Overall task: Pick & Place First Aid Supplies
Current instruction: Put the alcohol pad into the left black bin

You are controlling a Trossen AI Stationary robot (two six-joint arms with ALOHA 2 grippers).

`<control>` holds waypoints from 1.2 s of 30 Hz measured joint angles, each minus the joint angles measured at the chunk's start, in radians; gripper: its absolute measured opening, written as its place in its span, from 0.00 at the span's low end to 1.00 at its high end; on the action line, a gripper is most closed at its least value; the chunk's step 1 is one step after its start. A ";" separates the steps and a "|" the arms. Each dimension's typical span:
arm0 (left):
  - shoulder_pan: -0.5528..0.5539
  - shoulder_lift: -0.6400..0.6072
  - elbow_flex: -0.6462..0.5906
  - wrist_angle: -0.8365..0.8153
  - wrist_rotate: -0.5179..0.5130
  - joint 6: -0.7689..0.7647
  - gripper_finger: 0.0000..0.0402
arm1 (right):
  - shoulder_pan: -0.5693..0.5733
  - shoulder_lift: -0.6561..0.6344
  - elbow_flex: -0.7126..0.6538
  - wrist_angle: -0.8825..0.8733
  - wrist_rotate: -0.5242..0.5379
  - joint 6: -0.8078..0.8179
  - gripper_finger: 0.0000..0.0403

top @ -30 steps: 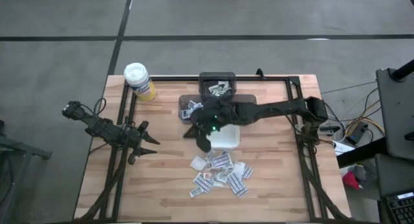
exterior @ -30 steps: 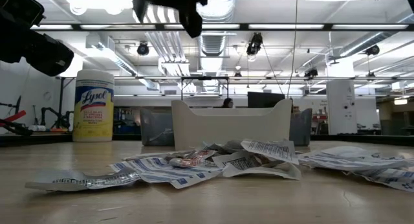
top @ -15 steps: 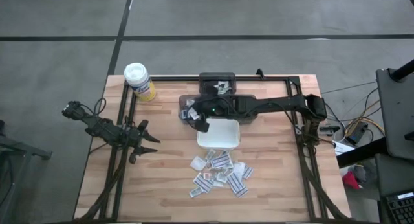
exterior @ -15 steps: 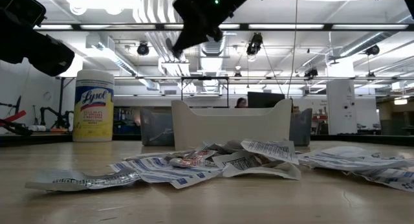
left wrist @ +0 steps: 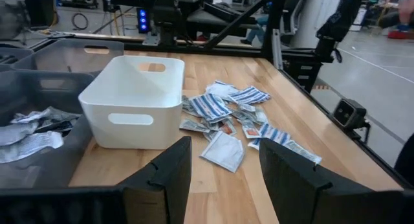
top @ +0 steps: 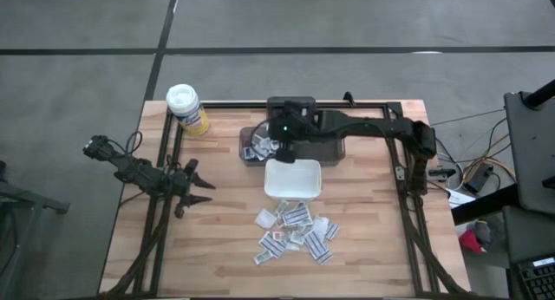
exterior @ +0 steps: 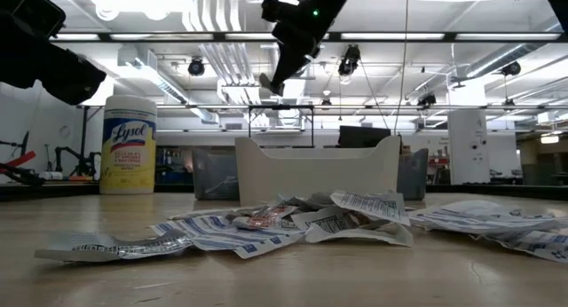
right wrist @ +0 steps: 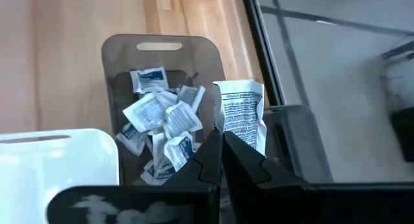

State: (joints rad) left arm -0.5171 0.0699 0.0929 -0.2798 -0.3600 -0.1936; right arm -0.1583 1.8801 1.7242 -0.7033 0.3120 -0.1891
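The first aid supplies [top: 295,231] lie in a loose pile of small white and bluish packets near the table's front, just nearer than the white dish [top: 292,179]. More packets [right wrist: 162,130] sit inside a dark grey bin [top: 258,145] beyond the dish. My right gripper [top: 279,144] hangs high over that bin, shut on one printed packet [right wrist: 240,117]. In the low view it shows near the top [exterior: 282,69]. My left gripper [top: 196,190] waits open over the table's left side; through its wrist view [left wrist: 223,179] I see the dish [left wrist: 132,101] and the pile [left wrist: 233,120]. My right gripper pinches the white printed packet between its two fingers by one end [right wrist: 226,134]. The rest of the packet sticks out past the fingertips. The packet is lifted clear, high above the grey bin; in the low view the fingers slant downward with the packet's end [exterior: 266,83] below them.
A yellow canister with a white lid [top: 186,107] stands at the far left corner. A second grey bin [top: 291,110] sits by the far edge, and another bin [right wrist: 291,140] lies next to the filled one. A black frame [top: 395,153] runs along the table's sides.
My right gripper, staying shut on the packet, has travelled from above the dish's near left corner toward the table's far edge and now hangs over the grey bins. The pile, the dish and my left arm have stayed where they were.
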 joint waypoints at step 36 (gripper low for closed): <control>0.000 0.000 0.000 0.001 -0.095 -0.026 0.44 | -0.159 0.243 0.032 -0.046 -0.349 -0.085 0.02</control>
State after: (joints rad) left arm -0.5175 0.0700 0.0929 -0.2790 -0.4549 -0.2195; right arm -0.3178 2.1230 1.7559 -0.7490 -0.0369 -0.2745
